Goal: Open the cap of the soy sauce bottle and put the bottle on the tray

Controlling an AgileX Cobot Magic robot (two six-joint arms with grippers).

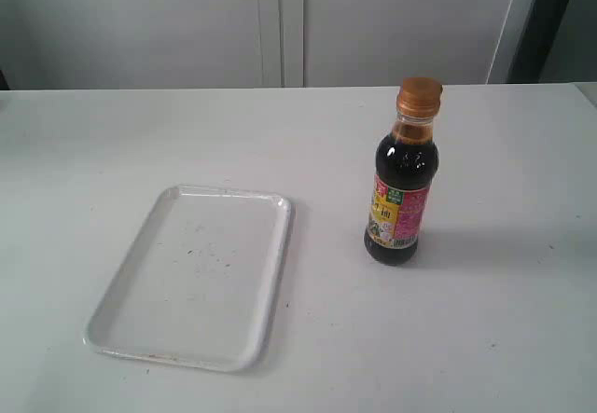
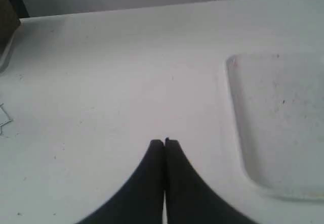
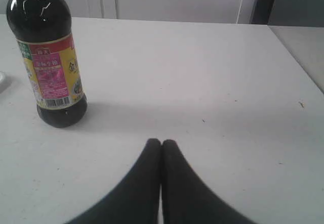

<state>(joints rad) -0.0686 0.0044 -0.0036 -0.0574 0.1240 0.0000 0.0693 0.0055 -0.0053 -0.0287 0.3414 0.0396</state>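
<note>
The soy sauce bottle (image 1: 401,189) stands upright on the white table, right of centre, its orange-brown cap (image 1: 419,96) closed on top. Its dark body and pink-yellow label also show in the right wrist view, soy sauce bottle (image 3: 48,62), with the cap cut off by the frame edge. The white tray (image 1: 191,278) lies flat and bare to the bottle's left; the left side of the tray (image 2: 276,118) appears in the left wrist view. My left gripper (image 2: 164,142) is shut on nothing, short of the tray. My right gripper (image 3: 161,142) is shut on nothing, well apart from the bottle. Neither gripper appears in the exterior view.
White cabinet doors (image 1: 280,21) stand behind the table. The table's edge (image 3: 296,57) runs beside the right gripper, with a lower surface beyond. A dark object (image 2: 7,19) sits at the table's corner in the left wrist view.
</note>
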